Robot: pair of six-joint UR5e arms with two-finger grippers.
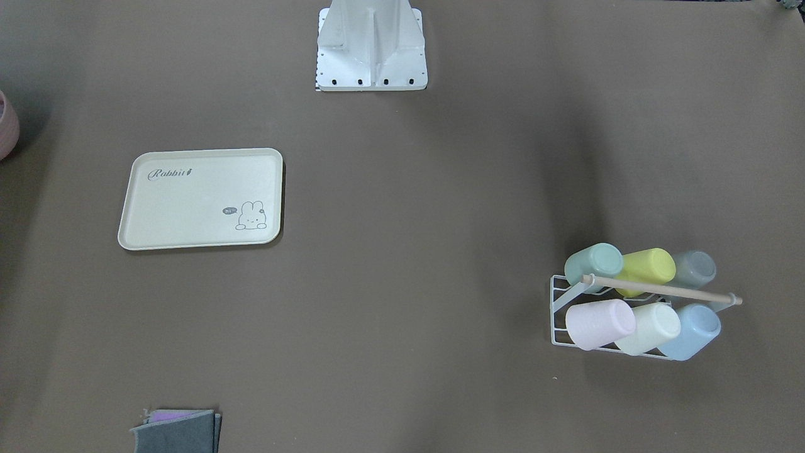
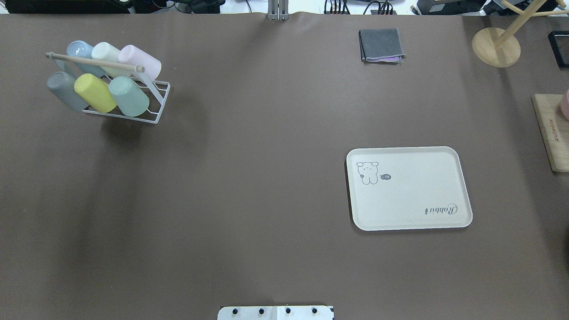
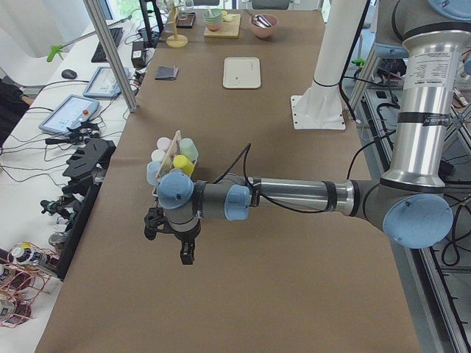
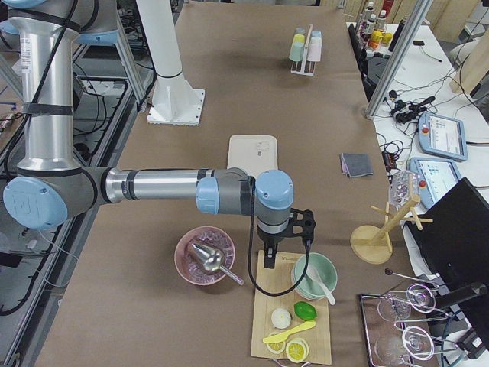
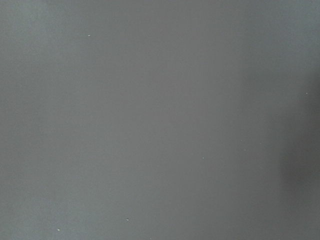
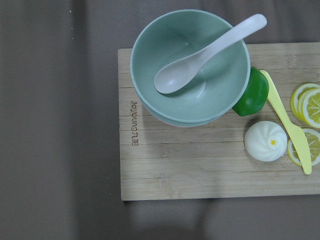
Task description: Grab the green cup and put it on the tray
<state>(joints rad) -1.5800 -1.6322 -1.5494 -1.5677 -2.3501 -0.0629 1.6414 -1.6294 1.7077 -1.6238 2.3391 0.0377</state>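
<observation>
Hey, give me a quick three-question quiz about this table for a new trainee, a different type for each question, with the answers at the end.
1. How many cups does the rack hold?
2. Which one lies right beside the green cup in its own row? A. the yellow cup B. the pink cup C. the blue cup
3. True or false: the green cup already stands on the tray.

Key: 1. six. 2. A. 3. false; it is in the rack and the tray holds nothing.

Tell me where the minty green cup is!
In the overhead view, the green cup sits tilted on the white wire rack in the upper left, on the robot's left side, right beside the yellow cup.
</observation>
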